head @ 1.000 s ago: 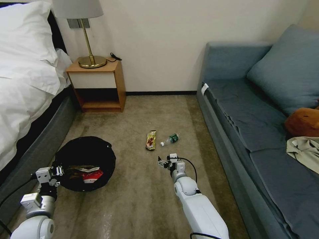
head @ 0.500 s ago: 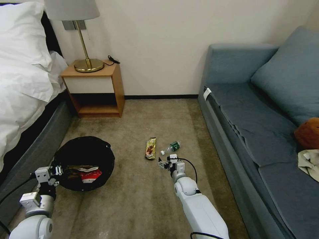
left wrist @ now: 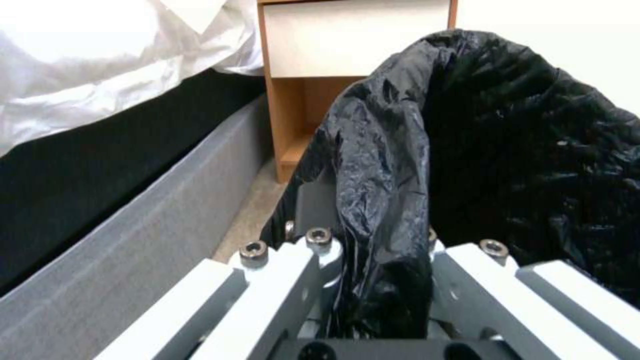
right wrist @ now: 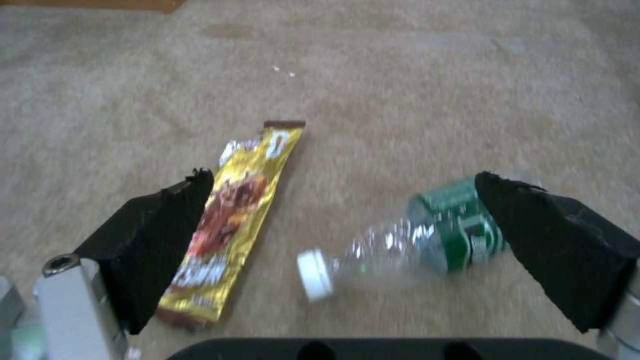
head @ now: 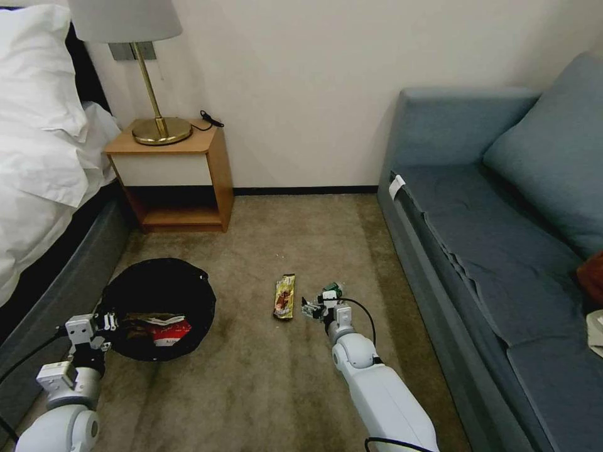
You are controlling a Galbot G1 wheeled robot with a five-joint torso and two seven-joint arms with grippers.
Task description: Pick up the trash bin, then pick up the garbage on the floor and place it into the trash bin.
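Note:
The trash bin (head: pixel 157 295), round and lined with a black bag, hangs low at the left. My left gripper (head: pixel 105 325) is shut on its near rim, and the left wrist view shows the bag's rim (left wrist: pixel 380 200) pinched between the fingers. A red-and-white carton (head: pixel 171 331) and a tan scrap (head: pixel 139 324) lie inside. On the carpet lie a gold-brown wrapper (head: pixel 284 297) (right wrist: pixel 230 225) and a clear green-labelled bottle (head: pixel 331 290) (right wrist: pixel 427 240). My right gripper (head: pixel 313 307) (right wrist: pixel 360 225) is open just above the bottle, one finger beside the wrapper and one at the bottle's base.
A wooden nightstand (head: pixel 182 176) with a brass lamp (head: pixel 157 129) stands against the far wall. The bed (head: pixel 38 188) runs along the left and the blue sofa (head: pixel 490 251) along the right. Open carpet (head: pixel 270 376) lies between them.
The whole view has shifted as the camera moved forward. The wrapper and bottle now lie right at my open right gripper. The left gripper still holds the bin.

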